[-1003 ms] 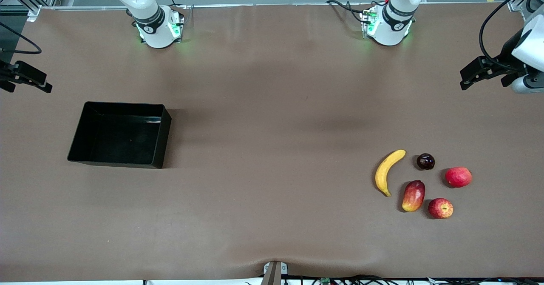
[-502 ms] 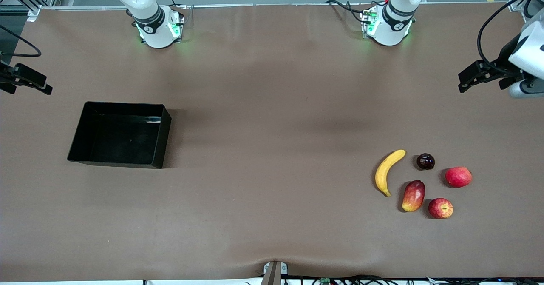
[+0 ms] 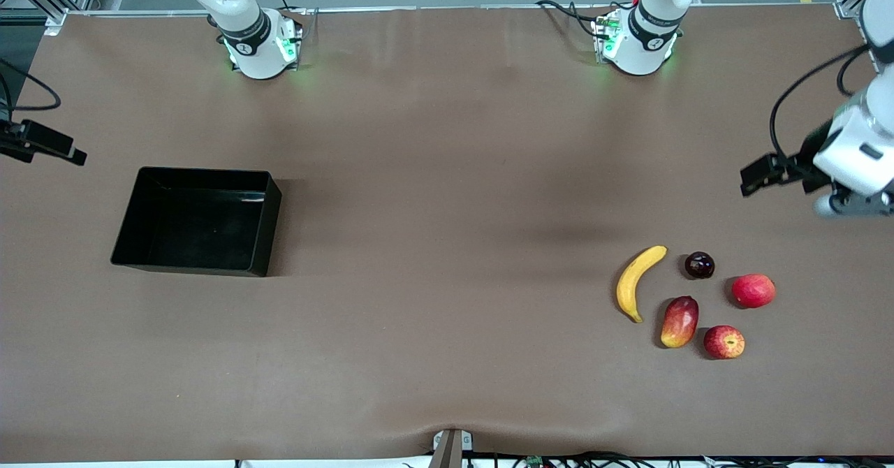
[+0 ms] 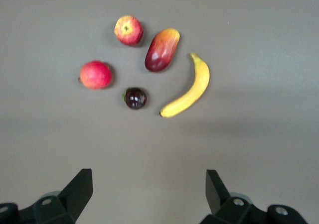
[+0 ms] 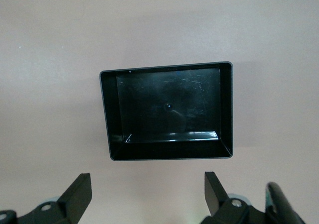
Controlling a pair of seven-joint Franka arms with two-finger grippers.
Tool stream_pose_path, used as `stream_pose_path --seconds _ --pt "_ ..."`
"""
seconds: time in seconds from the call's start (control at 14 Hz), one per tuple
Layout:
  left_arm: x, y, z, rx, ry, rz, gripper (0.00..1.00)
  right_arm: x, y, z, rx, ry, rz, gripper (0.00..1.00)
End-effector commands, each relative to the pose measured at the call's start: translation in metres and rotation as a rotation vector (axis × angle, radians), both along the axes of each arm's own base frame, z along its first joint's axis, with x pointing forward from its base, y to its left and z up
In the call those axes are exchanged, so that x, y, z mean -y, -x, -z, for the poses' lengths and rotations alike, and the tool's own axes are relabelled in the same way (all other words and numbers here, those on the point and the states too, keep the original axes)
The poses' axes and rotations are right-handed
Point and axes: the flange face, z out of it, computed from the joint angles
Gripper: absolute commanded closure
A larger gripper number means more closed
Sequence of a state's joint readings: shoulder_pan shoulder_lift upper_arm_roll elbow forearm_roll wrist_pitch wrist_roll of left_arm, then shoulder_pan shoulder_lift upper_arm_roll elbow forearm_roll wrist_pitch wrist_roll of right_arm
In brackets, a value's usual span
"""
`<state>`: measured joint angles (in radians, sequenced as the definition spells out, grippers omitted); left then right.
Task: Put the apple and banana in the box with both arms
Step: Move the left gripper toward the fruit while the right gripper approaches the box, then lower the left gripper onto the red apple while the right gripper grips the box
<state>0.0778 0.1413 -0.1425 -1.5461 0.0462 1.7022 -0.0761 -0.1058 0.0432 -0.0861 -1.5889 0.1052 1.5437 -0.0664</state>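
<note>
While both arms hang in the air with nothing held, all fruit lies on the brown table (image 3: 447,174) toward the left arm's end, near the edge closest to the front camera. Banana (image 3: 637,281) lies flat, curved, dark tip pointing away from that near edge; it sits at the cluster's side toward the box. Apple (image 3: 724,342), red with yellow streaks, is the fruit nearest the front camera, just beside the mango (image 3: 679,321), not touching it. Mango is between banana and apple. Small dark round fruit (image 3: 699,265) lies just beside the banana's upper end, farther from the camera than the mango. Plain pinkish-red fruit (image 3: 753,290) sits closest to the left arm's end edge. None of the fruits touch.

Box (image 3: 197,221), black, low glossy walls, stands toward the right arm's end of the table, well apart from the fruit; nothing in it in the right wrist view (image 5: 169,109).

Left gripper (image 3: 765,173) is over bare table near the left arm's end edge, farther from the camera than the fruit; jaws spread wide, empty, fingers (image 4: 77,191) framing bare table with the fruit cluster in sight.

Right gripper (image 3: 42,145) is over the table's edge at the right arm's end, beside the box and not over it; jaws also wide apart, empty, fingers (image 5: 79,194) seen just short of the box wall.
</note>
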Motion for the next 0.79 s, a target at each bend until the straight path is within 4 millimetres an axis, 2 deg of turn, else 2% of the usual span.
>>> stream_pose_path --seconds 0.0,0.07,0.14,0.29,0.5,0.72 --pt "-0.017 -0.032 0.039 0.021 0.013 0.069 0.0 0.01 -0.014 0.008 -0.007 -0.015 0.022 0.0" --pt "-0.018 -0.044 0.061 0.021 0.018 0.086 0.0 0.012 -0.016 0.011 -0.01 -0.01 0.024 0.0" --pt "-0.02 -0.054 0.078 0.029 0.024 0.092 0.0 0.014 -0.028 0.035 -0.038 -0.01 0.025 0.0" --pt "-0.029 -0.073 0.114 0.045 0.03 0.086 0.0 0.02 -0.043 0.069 -0.071 0.0 0.03 0.0" --pt "-0.031 -0.095 0.154 0.086 -0.006 0.183 0.0 0.044 -0.054 0.089 -0.044 0.011 0.069 0.0" --pt "-0.037 -0.117 0.194 0.093 -0.057 0.251 0.0 0.062 -0.065 0.121 -0.041 0.013 0.087 0.0"
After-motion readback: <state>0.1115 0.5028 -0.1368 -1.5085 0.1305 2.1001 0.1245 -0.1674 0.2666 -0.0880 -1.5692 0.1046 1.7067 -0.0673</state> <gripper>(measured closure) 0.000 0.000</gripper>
